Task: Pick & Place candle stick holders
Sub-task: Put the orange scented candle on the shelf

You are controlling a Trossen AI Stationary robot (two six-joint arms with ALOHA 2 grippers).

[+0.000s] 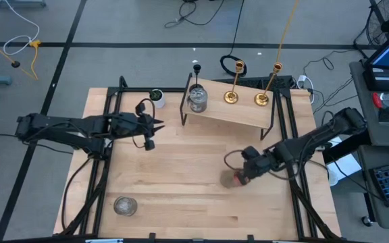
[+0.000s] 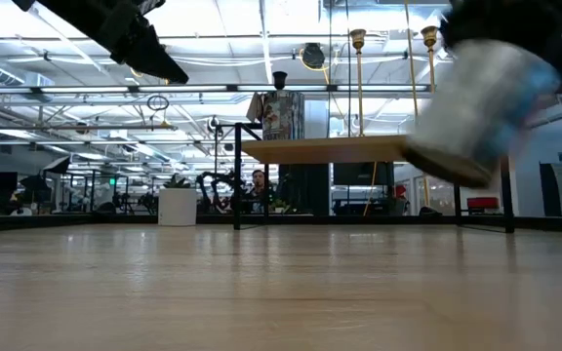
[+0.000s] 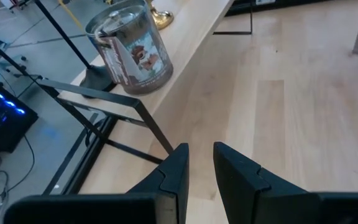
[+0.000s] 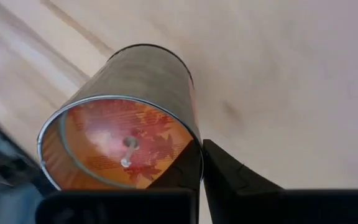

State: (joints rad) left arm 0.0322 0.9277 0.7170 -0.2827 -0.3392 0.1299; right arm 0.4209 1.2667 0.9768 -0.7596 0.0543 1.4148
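Right gripper (image 1: 240, 177) was pinching the rim of the orange cup (image 4: 129, 130), fingers pressed together on its wall, holding it tilted above the table (image 1: 181, 189) in front of the shelf (image 1: 238, 108). Left gripper (image 1: 155, 125) hovered left of the shelf, fingers slightly spread and empty. On the shelf stood one glass cup (image 1: 197, 98) and two brass holders (image 1: 231, 97), with the black holder (image 1: 196, 67) behind; a second glass cup (image 1: 125, 206) sat on the table, well in front of the shelf to its left.

Two dark, jointed arms trail looping black cables; each pincer has blocky, angular black fingers (image 3: 232, 168)
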